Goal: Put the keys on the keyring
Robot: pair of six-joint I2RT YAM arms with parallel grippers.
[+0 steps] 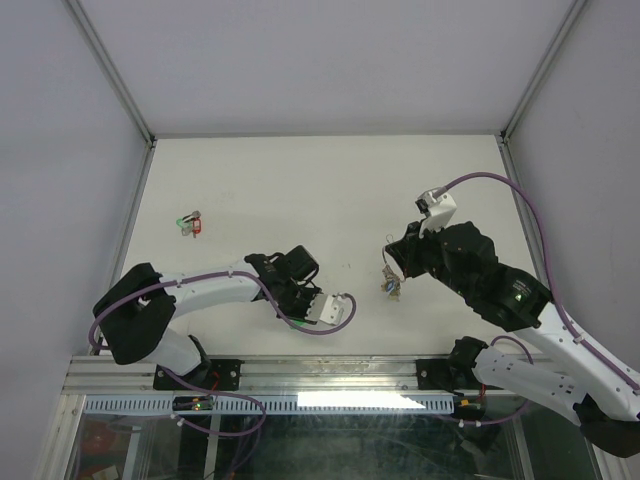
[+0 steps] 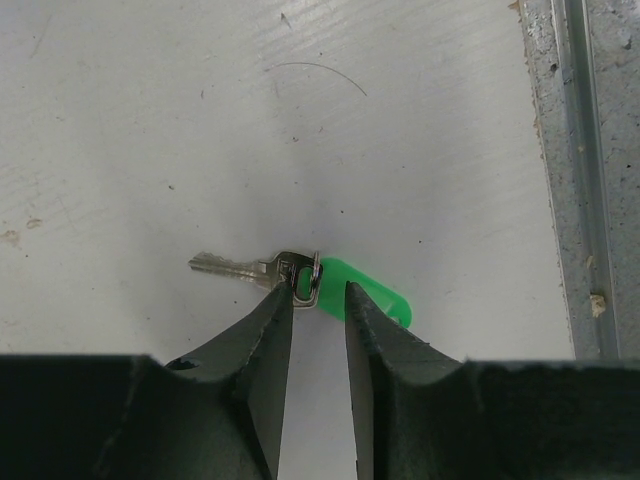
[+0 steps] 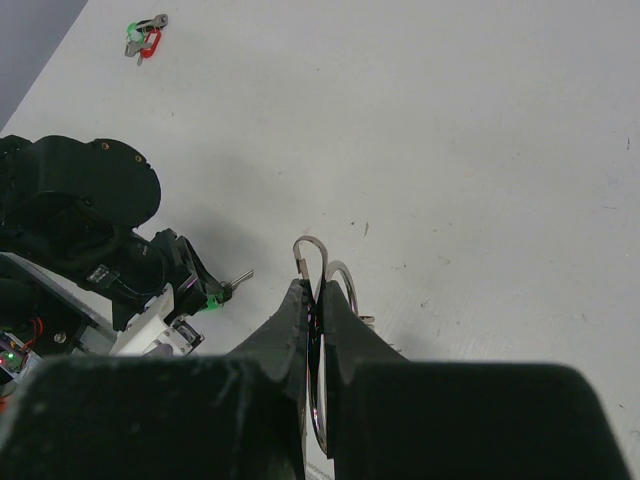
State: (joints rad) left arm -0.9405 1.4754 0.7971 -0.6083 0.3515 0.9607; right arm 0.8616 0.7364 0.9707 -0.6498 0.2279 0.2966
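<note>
The left gripper hangs low over the white table, its two matte black, wedge-shaped fingers standing a narrow gap apart with bare tabletop showing between them, so nothing is pinched there. Right at the fingertips lies the green-tagged key, flat on the surface: a slim silver blade with a toothed edge points left, and its head joins a small split ring of grey wire that sits just at the tip of the left-hand finger. The tag is a smooth, glossy, rounded slab of bright green plastic, partly tucked behind the other finger. The tabletop here looks faintly grained and scuffed, with a thin curved scratch (or possibly a hair) farther off, and a rough, pitted aluminium rail runs along its right side. The right gripper is raised off the table, its fingers pressed together and clamped on the keyring, a thin, bright silver wire loop whose coils arc above the fingertips and run down between the pads. In the top view a small bunch with a touch of blue dangles from it, too small to make out. Well apart from both grippers, near the table's far left side, lie the other keys, a little heap of silver metal with one green and one red plastic tag.
</note>
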